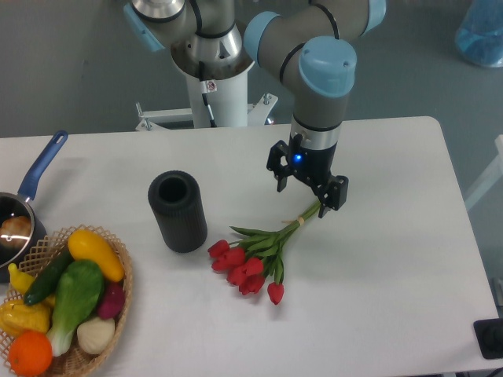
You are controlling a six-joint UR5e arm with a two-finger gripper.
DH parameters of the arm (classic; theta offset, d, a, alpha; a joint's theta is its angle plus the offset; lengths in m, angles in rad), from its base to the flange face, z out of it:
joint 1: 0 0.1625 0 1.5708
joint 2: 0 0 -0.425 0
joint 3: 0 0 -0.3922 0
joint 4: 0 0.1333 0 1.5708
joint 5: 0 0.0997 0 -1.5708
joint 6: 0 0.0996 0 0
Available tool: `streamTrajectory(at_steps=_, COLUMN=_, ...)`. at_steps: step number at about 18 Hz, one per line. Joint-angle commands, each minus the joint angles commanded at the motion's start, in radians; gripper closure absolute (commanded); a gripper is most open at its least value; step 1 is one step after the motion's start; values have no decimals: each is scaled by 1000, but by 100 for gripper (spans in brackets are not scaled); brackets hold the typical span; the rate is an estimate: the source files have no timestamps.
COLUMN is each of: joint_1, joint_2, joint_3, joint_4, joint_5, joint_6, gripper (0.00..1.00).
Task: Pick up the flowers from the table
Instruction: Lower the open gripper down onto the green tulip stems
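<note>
The flowers (253, 263), a small bunch of red tulips with green leaves and pale tied stems, lie on the white table (393, 259) right of centre. The blooms point toward the front left and the stems run up to the back right. My gripper (308, 192) hangs straight down over the stem end, its two black fingers (335, 195) set wide apart and open. In the picture the stem tips come close to the right finger. I cannot tell whether the fingers touch the stems.
A black cylinder (178, 210) stands upright left of the flowers. A wicker basket (118, 302) of toy vegetables sits at the front left, with a blue-handled pot (20, 208) behind it. The arm's white base (212, 90) rises at the table's back edge.
</note>
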State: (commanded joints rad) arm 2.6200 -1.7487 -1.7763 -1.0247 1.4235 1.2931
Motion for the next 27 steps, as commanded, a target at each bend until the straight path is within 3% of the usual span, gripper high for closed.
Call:
streamTrajectory(at_steps=5, joint_1=-8, joint_2=-11, joint_3=-5, joint_4=3, joint_5=41, joint_6=-8, gripper=0)
streamTrajectory(at_steps=8, joint_1=-14, joint_2=-49, joint_3=-9, joint_4=6, joint_5=15, joint_6=-9, gripper=0)
streamTrajectory(at_steps=13, joint_1=-24, joint_2=-60, joint_3=-31, joint_4=12, joint_5=11, joint_6=-3, gripper=0)
streamTrajectory(at_steps=19, joint_1=-74, joint_2=-165, joint_3=-18, joint_4=18, joint_5=12, joint_6=-12, gripper=0)
streamTrajectory(at_steps=27, joint_1=-110, joint_2=-247, joint_3=-5, joint_4=86, joint_5=15, joint_6=-28, gripper=0)
